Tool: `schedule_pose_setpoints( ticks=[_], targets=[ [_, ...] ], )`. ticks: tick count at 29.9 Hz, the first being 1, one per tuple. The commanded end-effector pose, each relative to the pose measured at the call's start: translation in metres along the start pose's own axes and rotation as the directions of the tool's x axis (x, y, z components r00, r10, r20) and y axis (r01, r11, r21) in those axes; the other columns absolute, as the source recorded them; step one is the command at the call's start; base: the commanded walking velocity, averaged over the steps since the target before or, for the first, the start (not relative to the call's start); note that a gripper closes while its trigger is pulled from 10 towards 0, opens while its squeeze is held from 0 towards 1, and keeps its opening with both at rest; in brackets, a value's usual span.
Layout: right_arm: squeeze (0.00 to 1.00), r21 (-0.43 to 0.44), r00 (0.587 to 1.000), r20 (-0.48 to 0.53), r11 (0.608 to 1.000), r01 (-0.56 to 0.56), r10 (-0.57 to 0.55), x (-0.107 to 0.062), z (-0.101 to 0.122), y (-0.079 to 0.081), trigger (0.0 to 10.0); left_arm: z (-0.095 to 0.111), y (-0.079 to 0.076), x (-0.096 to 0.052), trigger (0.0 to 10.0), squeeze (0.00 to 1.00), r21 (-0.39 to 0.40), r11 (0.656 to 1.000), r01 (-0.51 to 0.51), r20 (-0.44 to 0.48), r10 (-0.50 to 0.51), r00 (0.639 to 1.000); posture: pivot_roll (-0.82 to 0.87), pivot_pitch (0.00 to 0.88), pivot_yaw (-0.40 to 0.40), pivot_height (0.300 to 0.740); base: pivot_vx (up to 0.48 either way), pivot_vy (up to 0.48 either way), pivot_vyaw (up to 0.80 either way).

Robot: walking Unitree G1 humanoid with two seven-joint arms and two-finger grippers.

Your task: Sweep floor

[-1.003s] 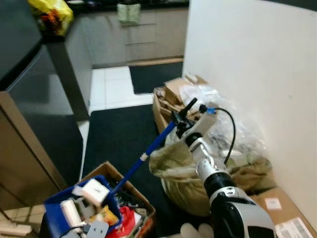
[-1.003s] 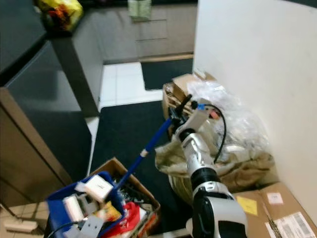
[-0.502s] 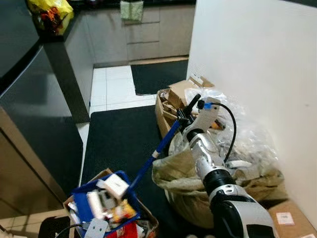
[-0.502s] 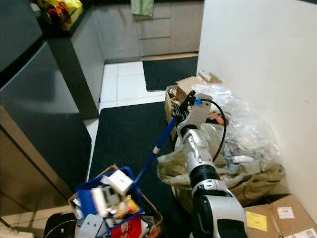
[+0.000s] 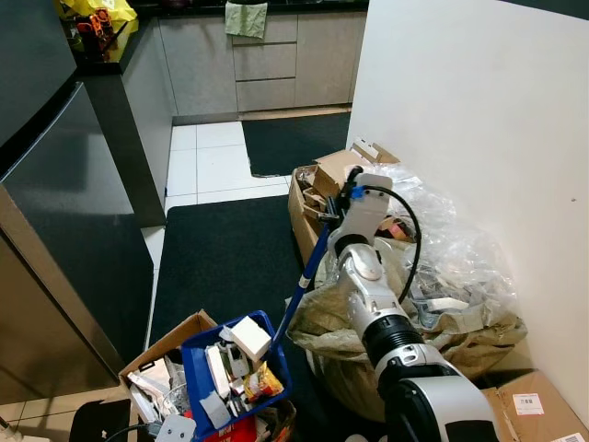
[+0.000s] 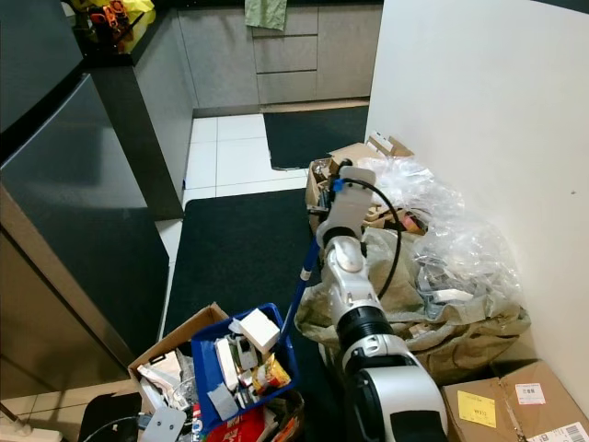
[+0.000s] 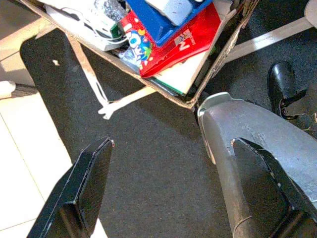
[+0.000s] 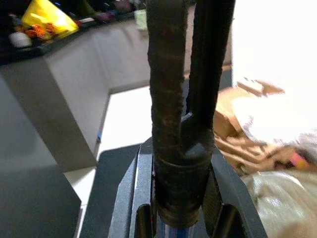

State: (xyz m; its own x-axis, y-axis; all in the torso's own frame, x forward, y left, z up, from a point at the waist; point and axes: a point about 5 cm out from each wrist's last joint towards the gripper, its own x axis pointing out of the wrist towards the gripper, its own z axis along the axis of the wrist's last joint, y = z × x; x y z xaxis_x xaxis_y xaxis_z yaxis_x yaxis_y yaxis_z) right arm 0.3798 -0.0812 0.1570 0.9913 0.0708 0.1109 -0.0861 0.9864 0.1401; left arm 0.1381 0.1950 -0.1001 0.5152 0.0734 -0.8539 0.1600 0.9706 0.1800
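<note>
The right claw (image 5: 342, 214) is pressed together around the top of a blue broom handle (image 5: 308, 273), beside the brown cardboard boxes (image 5: 317, 180) at the foot of the white wall (image 5: 469, 120). In the right wrist view its two black fingers (image 8: 166, 74) are closed around the handle's dark grip (image 8: 181, 198). The handle slants down from the claw toward a blue crate (image 5: 235, 368) packed with small cartons, and its lower end is hidden behind that crate, so the broom head cannot be made out. The crate sits in an open cardboard box (image 5: 170, 341) cut off by the lower edge of the head view.

The left claw (image 7: 168, 193) hangs spread wide over the dark mat (image 5: 230, 258), above a corner of that box, with a silver limb of the robot partly blocking the view.

A clear plastic bag (image 5: 442, 249) and a tan sack (image 5: 350, 322) crowd the wall side. Between them and the dark cabinet front (image 5: 74, 221) on the robot's left, the mat forms a bare lane running to white floor tiles (image 5: 216, 161) and a second mat (image 5: 294, 140) before the grey drawers (image 5: 267, 64).
</note>
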Motion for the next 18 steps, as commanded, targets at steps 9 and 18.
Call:
schedule_pose_setpoints(
  ticks=[9,18],
  targets=[
    [0.0,-0.088,0.96,0.211,0.981,-0.171,0.187,-0.015,0.018,0.044,10.0,-0.002,0.0,0.0,10.0,0.0,0.015,1.0,0.0,-0.013,0.0,1.0,-0.02,0.005,-0.004,0.74,0.0,0.0,0.0],
    [0.0,-0.117,0.944,0.248,0.974,-0.196,0.22,-0.026,0.013,0.059,10.0,-0.001,0.0,0.0,10.0,0.0,0.016,1.0,0.002,-0.012,-0.002,1.0,-0.02,0.005,-0.006,0.74,0.0,0.0,0.0]
  ],
)
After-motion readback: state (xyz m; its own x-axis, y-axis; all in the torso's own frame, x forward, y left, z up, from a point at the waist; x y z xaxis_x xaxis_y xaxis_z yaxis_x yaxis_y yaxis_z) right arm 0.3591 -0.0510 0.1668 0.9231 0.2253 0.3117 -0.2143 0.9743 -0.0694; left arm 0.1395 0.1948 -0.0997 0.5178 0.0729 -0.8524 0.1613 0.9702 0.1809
